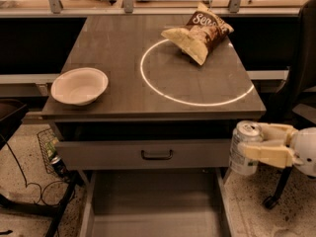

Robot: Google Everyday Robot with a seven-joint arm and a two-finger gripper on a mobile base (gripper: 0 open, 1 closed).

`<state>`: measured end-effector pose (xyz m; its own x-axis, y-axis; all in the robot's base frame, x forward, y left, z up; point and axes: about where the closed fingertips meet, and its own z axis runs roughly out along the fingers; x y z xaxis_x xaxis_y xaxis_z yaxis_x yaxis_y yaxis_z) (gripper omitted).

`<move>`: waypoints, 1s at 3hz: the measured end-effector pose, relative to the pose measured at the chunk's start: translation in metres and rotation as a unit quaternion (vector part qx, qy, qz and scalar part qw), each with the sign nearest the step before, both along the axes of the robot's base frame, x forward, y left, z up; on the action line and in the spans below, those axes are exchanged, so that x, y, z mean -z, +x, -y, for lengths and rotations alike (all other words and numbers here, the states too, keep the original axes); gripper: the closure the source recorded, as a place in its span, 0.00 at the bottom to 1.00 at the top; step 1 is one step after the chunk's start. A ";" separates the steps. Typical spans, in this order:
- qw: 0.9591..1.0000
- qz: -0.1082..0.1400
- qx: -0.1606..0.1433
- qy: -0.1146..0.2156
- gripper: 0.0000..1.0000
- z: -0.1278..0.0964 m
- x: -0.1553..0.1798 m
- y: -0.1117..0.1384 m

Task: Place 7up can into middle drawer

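Observation:
The 7up can (244, 148), pale silver with a shiny top, is held upright in my gripper (253, 142). The cream fingers (264, 152) are shut around its sides. The can hangs in the air off the cabinet's right front corner, below the top's edge and beside the upper drawer front. The middle drawer (153, 204) is pulled open below: a grey tray with a flat floor and thin side walls. The can is to the right of and above the tray's right wall.
A white bowl (79, 85) sits on the cabinet top at the left. A chip bag (198, 32) lies at the back right by a white ring mark. The upper drawer front (148, 154) with black handle is closed. A chair base stands at the right.

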<state>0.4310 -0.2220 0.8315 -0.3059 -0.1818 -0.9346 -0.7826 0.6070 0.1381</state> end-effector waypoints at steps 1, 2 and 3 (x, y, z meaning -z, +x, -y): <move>0.999 -0.004 -0.041 -0.020 1.00 0.020 0.036 -0.037; 0.998 0.017 -0.063 -0.025 1.00 0.038 0.076 -0.068; 0.993 0.052 -0.100 -0.043 1.00 0.024 0.148 -0.092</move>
<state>0.3387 -0.2456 0.6840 -0.1576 -0.3094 -0.9378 -0.8959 0.4443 0.0040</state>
